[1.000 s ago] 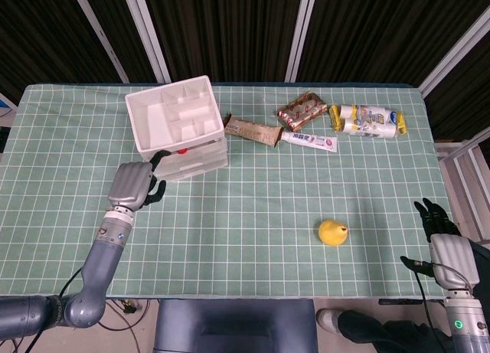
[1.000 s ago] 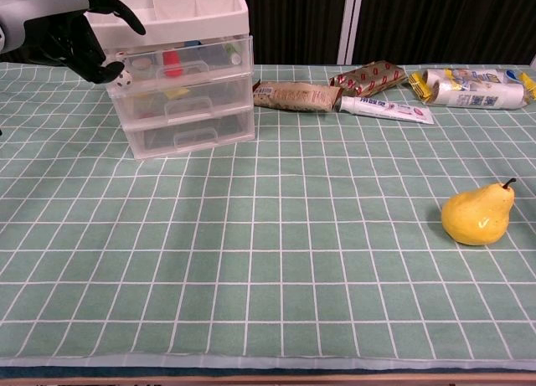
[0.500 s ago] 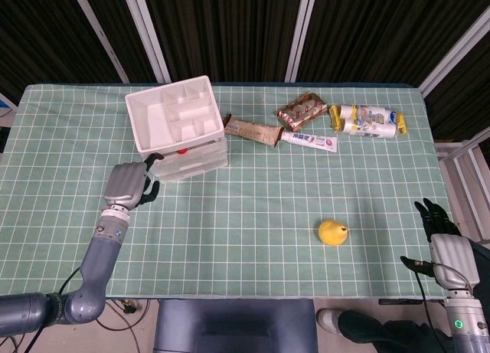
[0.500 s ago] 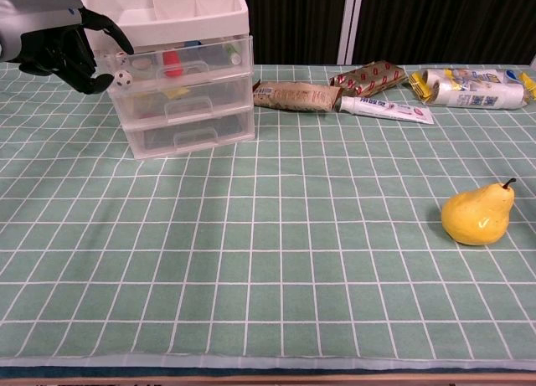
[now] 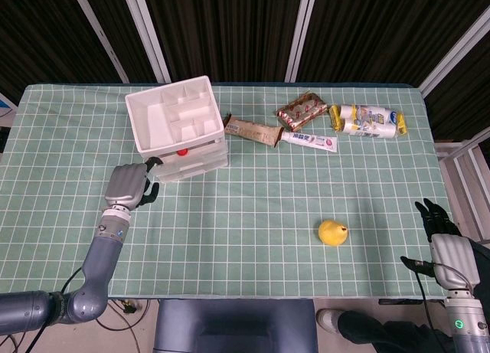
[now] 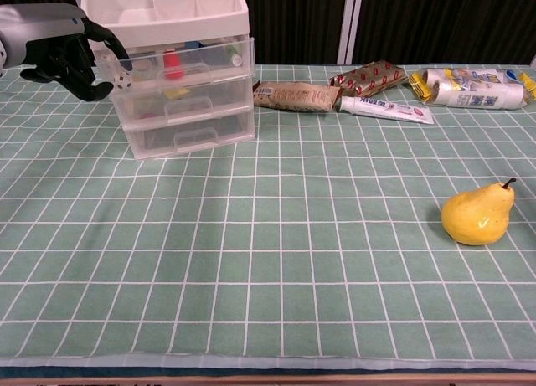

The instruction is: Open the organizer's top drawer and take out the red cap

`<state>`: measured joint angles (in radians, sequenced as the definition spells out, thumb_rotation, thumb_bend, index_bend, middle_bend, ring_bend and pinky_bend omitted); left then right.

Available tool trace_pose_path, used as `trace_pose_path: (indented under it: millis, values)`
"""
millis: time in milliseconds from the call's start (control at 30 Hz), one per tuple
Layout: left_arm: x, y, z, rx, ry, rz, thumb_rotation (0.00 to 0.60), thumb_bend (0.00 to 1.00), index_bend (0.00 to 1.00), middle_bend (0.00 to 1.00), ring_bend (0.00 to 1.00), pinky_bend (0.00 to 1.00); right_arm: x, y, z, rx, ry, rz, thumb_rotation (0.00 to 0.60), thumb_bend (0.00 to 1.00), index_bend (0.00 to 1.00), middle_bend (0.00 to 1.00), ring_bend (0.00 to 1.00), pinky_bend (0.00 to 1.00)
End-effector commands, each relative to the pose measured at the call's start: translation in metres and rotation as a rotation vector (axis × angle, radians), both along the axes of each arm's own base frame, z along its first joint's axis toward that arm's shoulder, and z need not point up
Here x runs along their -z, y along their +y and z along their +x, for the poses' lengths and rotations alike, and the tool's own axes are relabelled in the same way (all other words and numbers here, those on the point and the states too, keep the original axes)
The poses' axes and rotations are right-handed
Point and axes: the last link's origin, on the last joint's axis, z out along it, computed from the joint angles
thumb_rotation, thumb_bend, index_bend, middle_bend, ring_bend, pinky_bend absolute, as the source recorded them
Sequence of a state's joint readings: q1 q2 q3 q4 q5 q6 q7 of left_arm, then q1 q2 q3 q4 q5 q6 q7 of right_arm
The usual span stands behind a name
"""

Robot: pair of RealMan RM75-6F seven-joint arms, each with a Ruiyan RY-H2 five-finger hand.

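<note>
Since the earlier frames the left hand (image 6: 63, 47) is drawing back toward the robot, and the top drawer (image 6: 172, 65) of the organizer (image 5: 178, 127) is sliding out a little with it at its left end. The fingers (image 6: 107, 44) are hooking over the drawer's front corner, so the hand is gripping the drawer, not empty. The red cap (image 6: 172, 63) is lying inside that drawer, to the right of the hand and slightly beyond it, visible through the clear front; in the head view it is showing as a red spot (image 5: 182, 150) at the drawer's edge.

The pull is coming from one corner, so the drawer is likely to skew and bind. Pulling straight toward the robot and level should be keeping it running true, and the light organizer may be dragging along the surface (image 5: 253, 207) if the tug is sharp. The drawer needs to come out far enough for fingers to reach down onto the cap.

The right hand (image 5: 444, 234) is resting far to the right, off the surface's edge, fingers loosely apart and holding nothing.
</note>
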<state>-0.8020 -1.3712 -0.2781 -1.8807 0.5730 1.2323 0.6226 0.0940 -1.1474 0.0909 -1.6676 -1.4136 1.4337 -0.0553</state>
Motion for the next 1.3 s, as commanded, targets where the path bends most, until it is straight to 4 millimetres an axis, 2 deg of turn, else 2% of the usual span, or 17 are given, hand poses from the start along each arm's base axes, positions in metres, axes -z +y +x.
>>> trace_pose_path:
  millis: [33,633,967,1300]
  values:
    - [0.002,0.0,0.002,-0.002,-0.012,-0.007,0.6,0.47,0.3,1.0,0.95,0.94,0.0,0.0,0.0,0.0,0.0,0.0,0.6,0.07,0.0,0.0,0.0,0.23]
    - [0.003,-0.018,0.02,0.044,-0.089,-0.051,0.6,0.47,0.31,1.0,0.95,0.94,0.0,0.0,0.0,0.001,-0.004,-0.002,0.6,0.07,0.0,0.0,0.0,0.23]
    - [0.007,-0.021,0.022,0.044,-0.098,-0.072,0.6,0.47,0.32,1.0,0.95,0.94,-0.001,0.0,0.0,0.001,-0.005,-0.004,0.6,0.07,0.0,0.0,0.0,0.23]
    - [0.012,-0.027,0.032,0.071,-0.115,-0.098,0.6,0.47,0.32,1.0,0.95,0.94,-0.001,0.001,0.0,0.001,-0.008,-0.006,0.6,0.07,0.0,0.0,0.0,0.23]
